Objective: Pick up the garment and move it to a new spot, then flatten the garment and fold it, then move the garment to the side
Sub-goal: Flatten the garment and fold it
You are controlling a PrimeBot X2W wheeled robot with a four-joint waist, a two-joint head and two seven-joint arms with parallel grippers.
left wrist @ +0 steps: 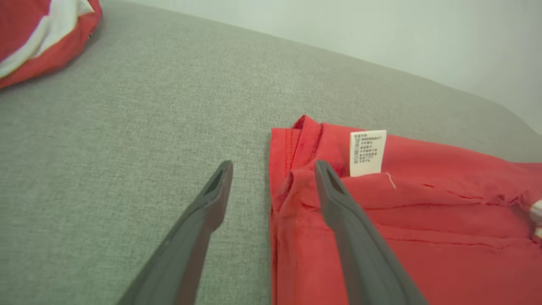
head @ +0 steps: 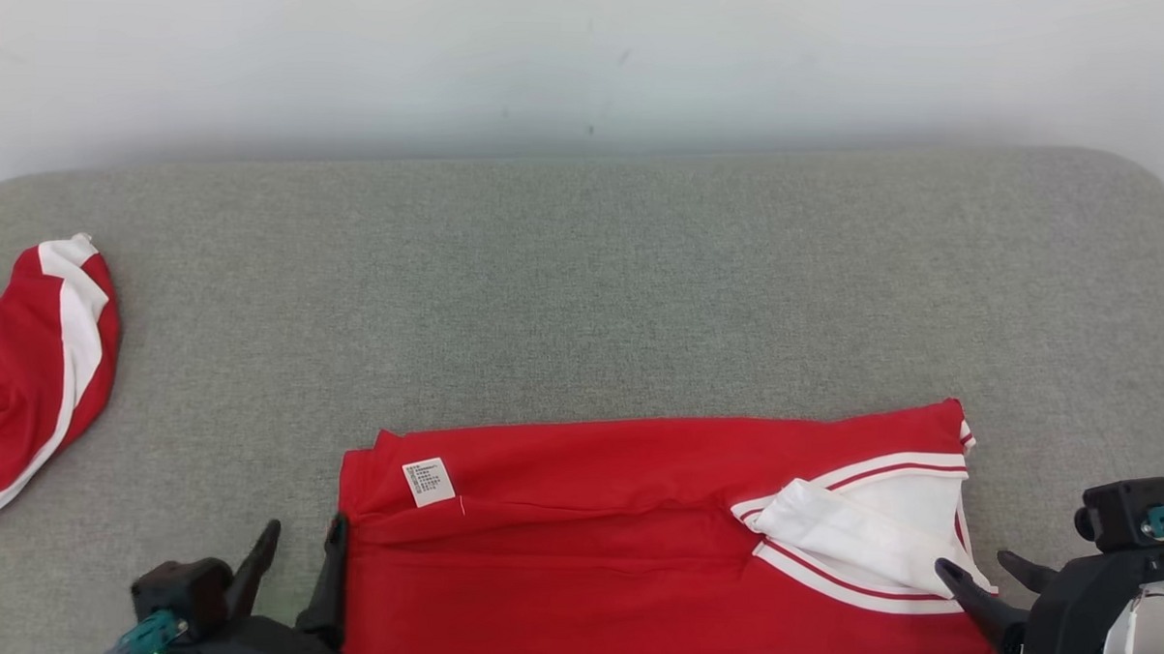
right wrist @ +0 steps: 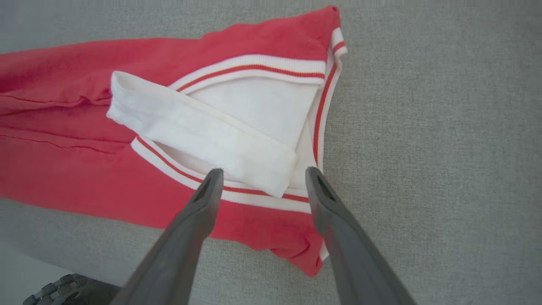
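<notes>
Lying folded into a long strip, the red garment [head: 584, 559] sits at the near edge of the grey upholstered surface [head: 583, 288], white label [head: 428, 481] at its left end, white collar [head: 865, 531] at its right. Left end effector [head: 304, 528] straddles the left edge, fingers spread, grasping nothing; right end effector [head: 973, 561] is likewise released, poised over the collar end; a second red-and-white garment [head: 28, 375] lies well apart at far left.

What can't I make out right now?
Near edge of the garment: head view, cut off by the bottom edge.
Text on the label: left wrist view, too small.
Rest of the second garment: head view, cut off by the left edge.
Cloth under the white flap: right wrist view, covered by it.
</notes>
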